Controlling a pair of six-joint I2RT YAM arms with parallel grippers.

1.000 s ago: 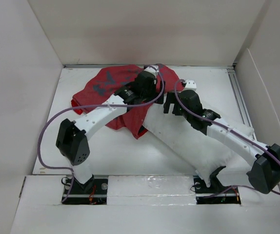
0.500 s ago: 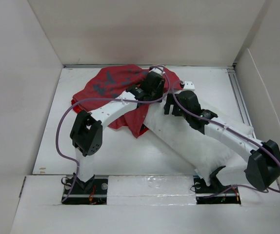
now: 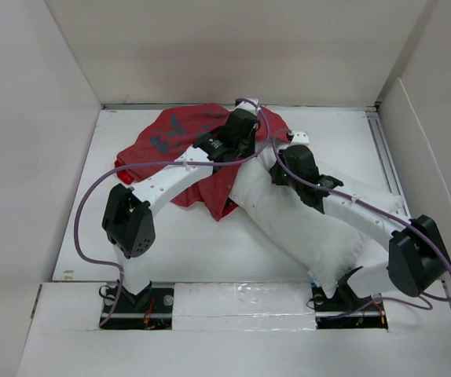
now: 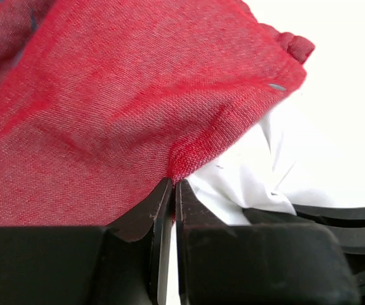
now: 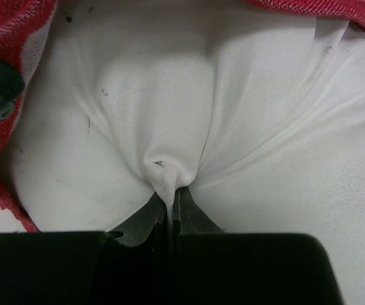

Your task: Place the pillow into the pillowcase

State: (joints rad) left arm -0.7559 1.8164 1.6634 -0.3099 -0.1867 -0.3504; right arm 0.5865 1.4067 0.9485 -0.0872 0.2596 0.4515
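Observation:
The red pillowcase [image 3: 170,140] lies crumpled at the back of the table. The white pillow [image 3: 320,232] stretches from it toward the near right, its far end tucked just under the red edge. My left gripper [image 3: 247,126] is shut on the pillowcase's hem [image 4: 189,155], the fold pinched between its tips [image 4: 173,184], with the pillow [image 4: 249,184] showing beneath. My right gripper [image 3: 282,163] is shut on a pinch of the pillow's cloth [image 5: 166,171], drawn up between its tips [image 5: 171,198]. Red pillowcase [image 5: 7,38] frames that view's left edge.
White walls stand on three sides of the table. A metal rail [image 3: 386,169] runs along the right edge. A small white piece on the right arm's wrist shows by the pillow's far end. Purple cables [image 3: 88,204] loop off both arms.
Both grippers have shut, the left on the pillowcase's hem and the right on the pillow's cloth. The left arm's elbow swung right and then back. The right arm reached slightly further in.

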